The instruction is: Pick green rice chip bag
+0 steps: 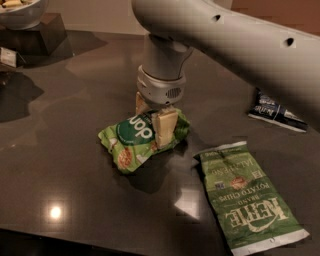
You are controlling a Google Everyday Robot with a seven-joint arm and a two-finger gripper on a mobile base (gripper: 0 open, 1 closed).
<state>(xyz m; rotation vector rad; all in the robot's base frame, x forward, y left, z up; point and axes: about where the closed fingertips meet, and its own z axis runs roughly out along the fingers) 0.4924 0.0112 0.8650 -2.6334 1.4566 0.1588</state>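
The green rice chip bag (131, 140) is puffy and bright green, with a dark green round logo and pictures of rice cakes. It lies on the dark table (75, 200) at the middle. My gripper (153, 126) reaches down onto the bag's right half. One tan finger (164, 128) presses the bag's near side and the other finger (141, 104) stands behind it. The fingers have closed in on the bag, and its right end bulges up beside them. The bag still rests on the table.
A flat olive-green Kettle potato chips bag (247, 200) lies at the front right. A small dark blue bag (276, 113) lies at the right, partly behind my arm. A bowl (22, 10) on a dark block (35, 37) stands at the back left.
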